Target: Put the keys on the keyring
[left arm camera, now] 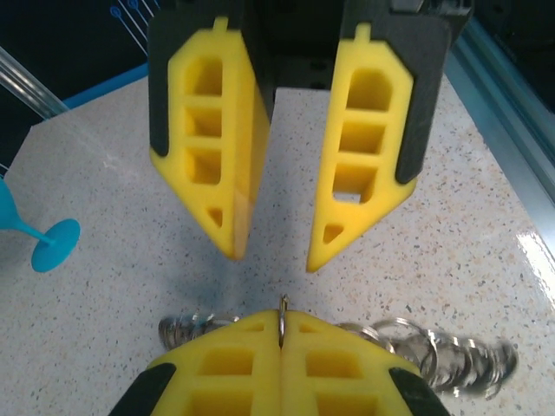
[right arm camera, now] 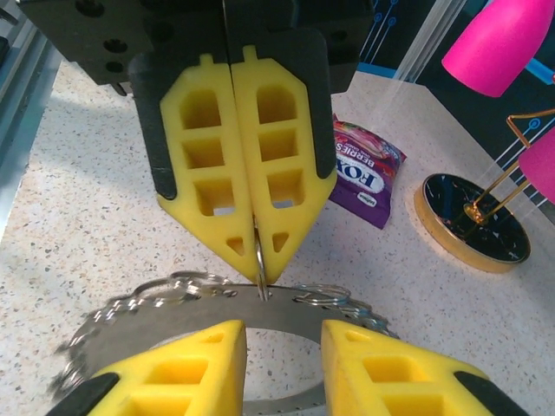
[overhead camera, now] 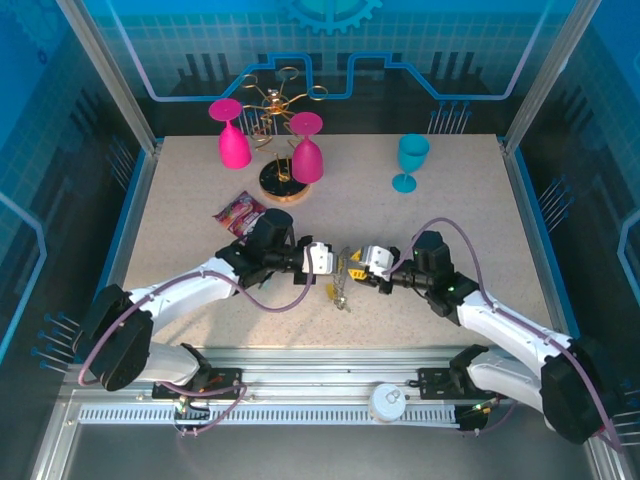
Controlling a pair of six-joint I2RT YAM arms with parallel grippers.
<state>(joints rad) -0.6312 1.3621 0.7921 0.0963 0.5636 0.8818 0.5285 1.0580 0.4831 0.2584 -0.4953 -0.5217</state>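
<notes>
Near edge of the speckled beige table [overhead camera: 200,200], centre: the flat grey-green keyring fringed with wire loops [right arm camera: 173,316] lies between the two grippers. Left gripper [right arm camera: 257,260]: yellow fingers pressed together, pinching one thin wire loop [left arm camera: 282,316] of the ring. Right gripper [left arm camera: 274,256]: fingers apart, nothing between them. The small keys cannot be made out, and none is seen threaded. Judgement: ring secured, threading outstanding. Further back, left of centre: purple snack packet [right arm camera: 364,169] and gold-rimmed black stand base [right arm camera: 473,221].

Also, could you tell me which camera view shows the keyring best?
The right wrist view: the keyring shows its flat band and wire loops up close. The left wrist view catches some loops; the top view, a tiny tangle.
</notes>
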